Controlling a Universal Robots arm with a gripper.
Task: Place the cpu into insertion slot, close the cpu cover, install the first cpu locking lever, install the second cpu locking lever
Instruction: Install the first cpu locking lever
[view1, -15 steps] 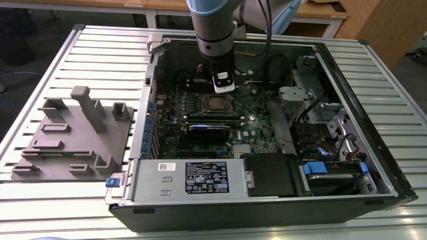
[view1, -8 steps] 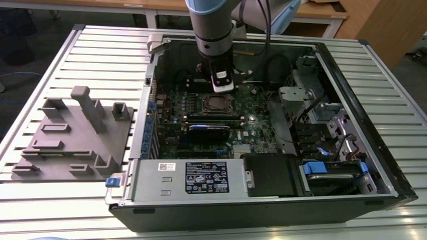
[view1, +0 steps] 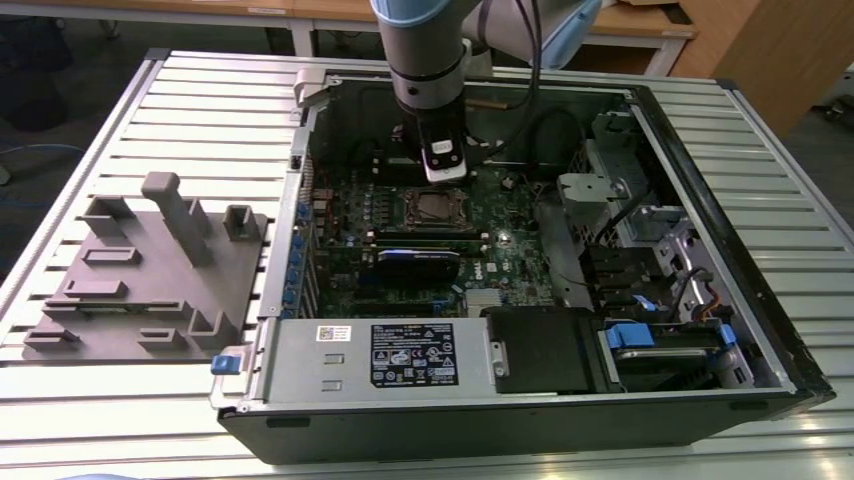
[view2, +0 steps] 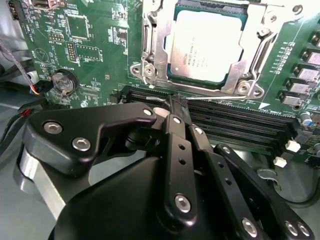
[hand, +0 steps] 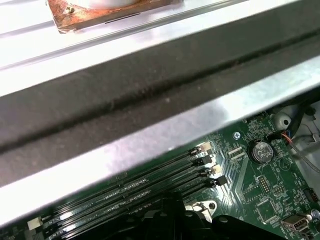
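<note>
Second wrist view, and the gripper sits closest to us, fingers clenched together with no gap at the tips. Right at those tips a thin wire locking lever leads off sideways. Its long axis runs along the socket's near edge, crosswise to the fingers. Whether the tips actually pinch it, I can't tell. Just beyond the lever comes the insertion slot, with the cpu seated flat inside. The cpu cover lies down over the chip's edges, silver top showing through the window. So the work lies straight ahead of the fingertips, touching or nearly so. Exterior view agrees: the gripper points down at the green motherboard, just beside the socket.
</note>
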